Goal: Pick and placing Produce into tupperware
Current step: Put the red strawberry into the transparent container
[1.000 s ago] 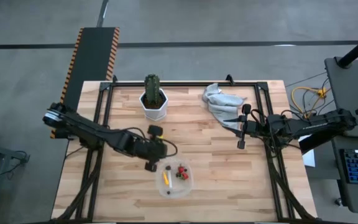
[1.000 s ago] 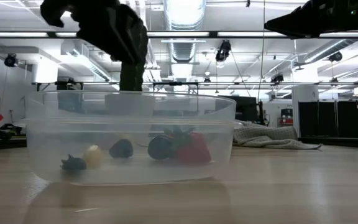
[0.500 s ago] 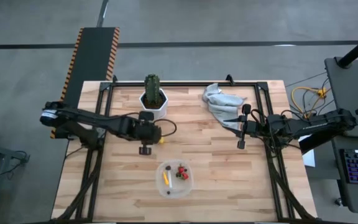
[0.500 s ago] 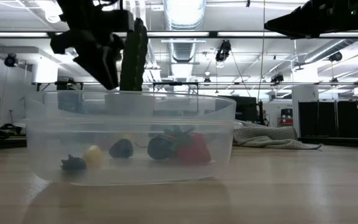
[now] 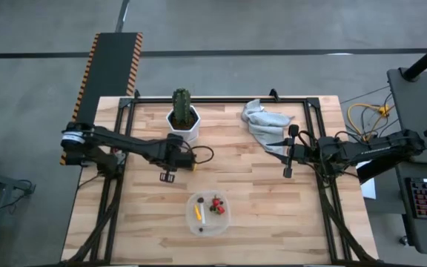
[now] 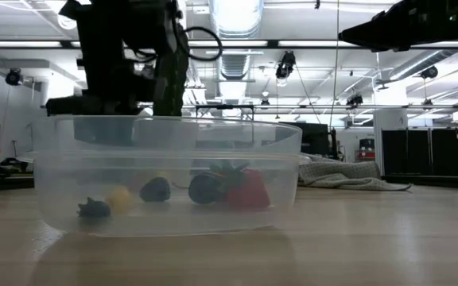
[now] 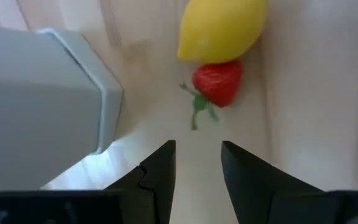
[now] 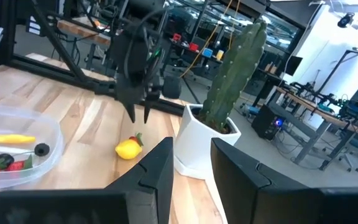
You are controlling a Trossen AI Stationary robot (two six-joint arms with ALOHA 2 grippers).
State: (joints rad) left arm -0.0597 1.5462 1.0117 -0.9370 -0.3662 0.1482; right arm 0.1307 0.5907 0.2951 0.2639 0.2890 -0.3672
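Since a second ago, my left gripper (image 5: 167, 176) has pulled back from the clear rounded-square plastic tupperware (image 5: 209, 211) and is now hanging beside the white hexagonal plant pot (image 5: 184, 126) holding the tall green cactus (image 5: 181, 104). Its jaws are standing slightly parted and gripping nothing, pointing down at a yellow lemon (image 7: 222, 28) and a red strawberry piece (image 7: 217, 83), which are lying touching each other on the bare boards just beside the pot.

I am seeing the tupperware sitting near the front edge of the pale wooden plank counter (image 5: 258, 200), carrying red strawberries (image 5: 216, 205), an orange sliver (image 5: 197, 213) and small dark berries (image 6: 156, 189).

My right gripper (image 5: 290, 152) is waiting above the right side of the counter, jaws narrowly parted and empty, near a crumpled grey cloth (image 5: 264, 121). Around the counter I am seeing grey concrete floor; beyond it lies an open workshop with ceiling lights and ducts.
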